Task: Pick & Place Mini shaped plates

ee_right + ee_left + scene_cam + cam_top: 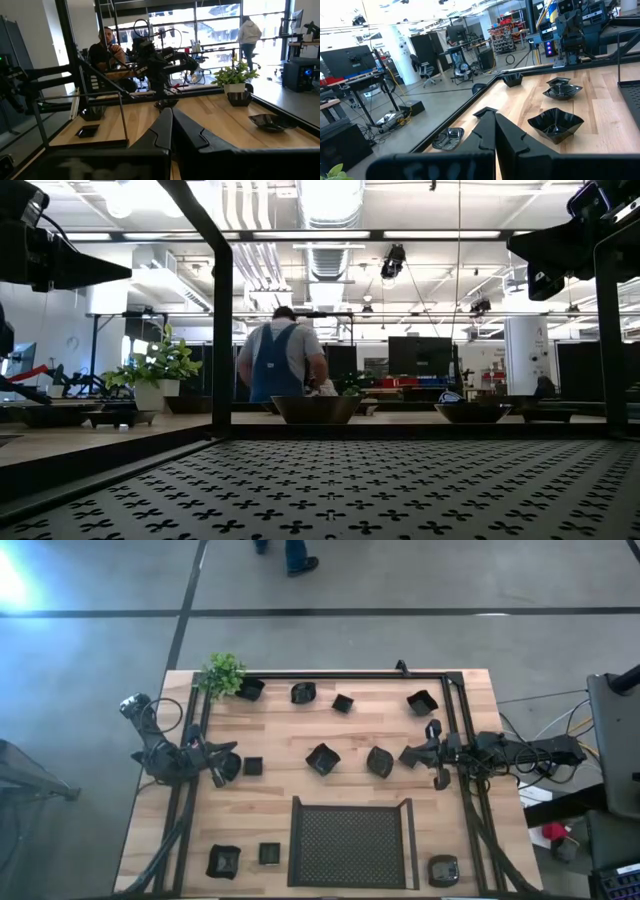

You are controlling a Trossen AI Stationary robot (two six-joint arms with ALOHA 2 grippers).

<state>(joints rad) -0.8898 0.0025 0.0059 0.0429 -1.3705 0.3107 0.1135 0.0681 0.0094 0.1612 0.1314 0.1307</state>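
Mesh tray (348, 845) sits up front; little black plates (322, 758) dot the tabletop (380, 725), both arms' jaws pressed together, empty

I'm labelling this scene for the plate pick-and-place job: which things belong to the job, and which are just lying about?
Job:
- mini shaped plates, scattered across the table
- left gripper, shut, left side
- right gripper, shut, right side

Lying about:
- mesh tray
- small plant
- person beyond the table
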